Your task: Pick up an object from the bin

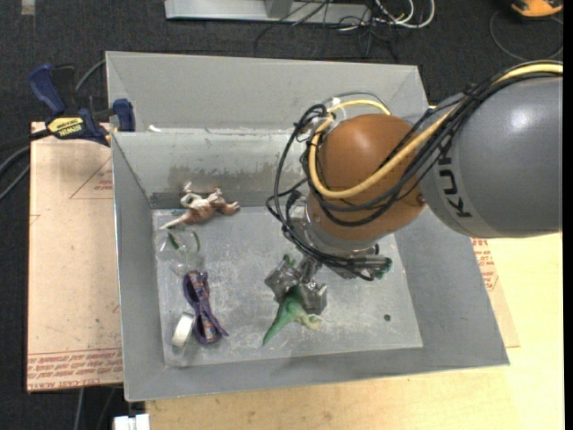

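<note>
A green toy dinosaur [286, 318] lies front-middle on the bin [380, 330] floor, tail pointing left.

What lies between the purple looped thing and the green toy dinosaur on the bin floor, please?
Nothing: the camera view shows bare, scuffed bin floor between the purple looped thing and the green toy dinosaur.

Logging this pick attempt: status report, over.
Gripper low over the green toy figure, lower middle of bin floor. Hold not confirmed. Purple strap and tan toy animal lie well left, not in the way.
</note>
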Controlling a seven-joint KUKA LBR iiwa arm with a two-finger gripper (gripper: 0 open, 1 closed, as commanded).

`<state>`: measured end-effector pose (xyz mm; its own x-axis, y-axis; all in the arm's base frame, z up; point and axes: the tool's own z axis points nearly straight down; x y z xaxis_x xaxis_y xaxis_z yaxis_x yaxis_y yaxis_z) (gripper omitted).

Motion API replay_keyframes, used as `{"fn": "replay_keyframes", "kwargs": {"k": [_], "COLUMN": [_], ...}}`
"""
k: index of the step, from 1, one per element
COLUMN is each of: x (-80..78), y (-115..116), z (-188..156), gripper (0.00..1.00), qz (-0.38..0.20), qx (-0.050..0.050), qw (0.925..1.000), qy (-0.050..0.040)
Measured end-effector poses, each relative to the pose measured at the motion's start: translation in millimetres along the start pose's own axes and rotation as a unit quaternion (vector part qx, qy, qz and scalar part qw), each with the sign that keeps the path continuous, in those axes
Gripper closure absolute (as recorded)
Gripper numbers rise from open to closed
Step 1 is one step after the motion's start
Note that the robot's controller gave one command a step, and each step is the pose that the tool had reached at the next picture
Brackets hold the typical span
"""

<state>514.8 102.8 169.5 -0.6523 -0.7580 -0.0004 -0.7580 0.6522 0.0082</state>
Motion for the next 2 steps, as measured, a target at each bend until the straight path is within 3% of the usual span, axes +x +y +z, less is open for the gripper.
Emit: {"fn": "replay_keyframes", "kwargs": {"k": [1, 2], "x": [-49.1, 1.3], "y": [-64.5, 2.0], "z": [26.8, -204.5], "gripper": [1.0, 1.0], "qz": [-0.097, -0.112], "qx": [0.005, 0.001], "qw": [0.9953, 0.9936], "qy": [-0.0063, -0.0026]}}
